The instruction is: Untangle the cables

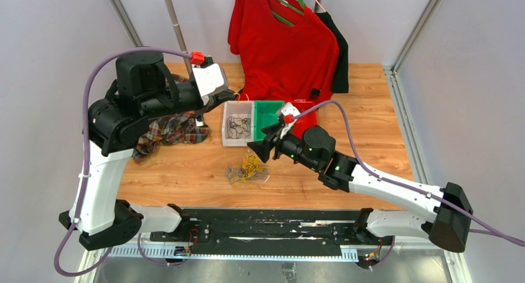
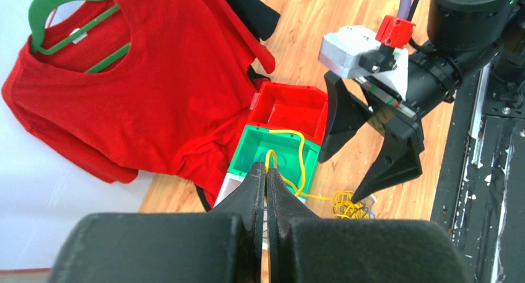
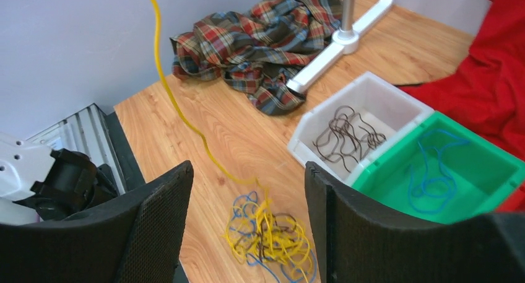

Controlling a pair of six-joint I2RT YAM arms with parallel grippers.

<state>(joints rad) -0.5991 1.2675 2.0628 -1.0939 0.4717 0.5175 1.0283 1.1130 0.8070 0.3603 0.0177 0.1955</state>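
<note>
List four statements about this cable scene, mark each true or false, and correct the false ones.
1. The left gripper is shut on a yellow cable that runs down to the tangle on the table. True.
2. The white bin holds a blue cable. False: it holds dark cables; the blue cable lies in the green bin.
3. The right gripper is open and holds nothing. True.
4. The red bin is full of yellow cables. False: it looks empty.
</note>
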